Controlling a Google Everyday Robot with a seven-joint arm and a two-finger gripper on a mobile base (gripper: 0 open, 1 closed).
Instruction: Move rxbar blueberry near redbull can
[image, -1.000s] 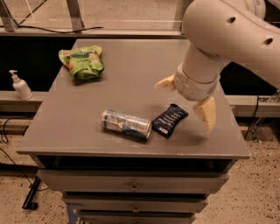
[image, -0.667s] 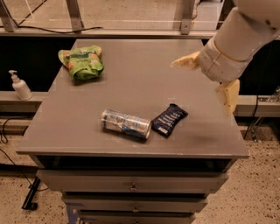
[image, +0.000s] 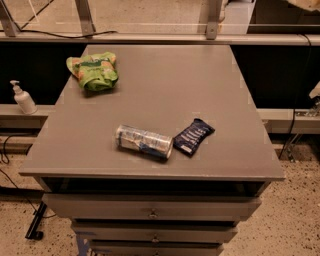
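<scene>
1. The rxbar blueberry (image: 193, 136) lay flat on the tabletop (image: 165, 80), in the front right part and a little back from the front edge. Its dark navy wrapper sat on a slant, with one end up and to the right and the other down and to the left.
2. The lower left end of the bar sat just beside the right end of the redbull can (image: 144, 141). Whether the two touched could not be told.
3. The can lay on its side near the middle of the front edge, with its long axis running left to right and dipping slightly toward the right. Its silver and blue side faced up.
4. The claw was mostly out of the frame and nowhere over the tabletop, so I cannot tell whether it was apart or together. Nothing held the bar or the can.
5. A green snack bag (image: 94, 71) lay crumpled at the back left of the tabletop, well apart from the bar and the can.
6. A white pump bottle (image: 23, 98) stood upright on a low ledge left of the tabletop.
7. Grey drawers (image: 152, 207) were stacked under the tabletop, above a speckled floor (image: 295, 220).
</scene>
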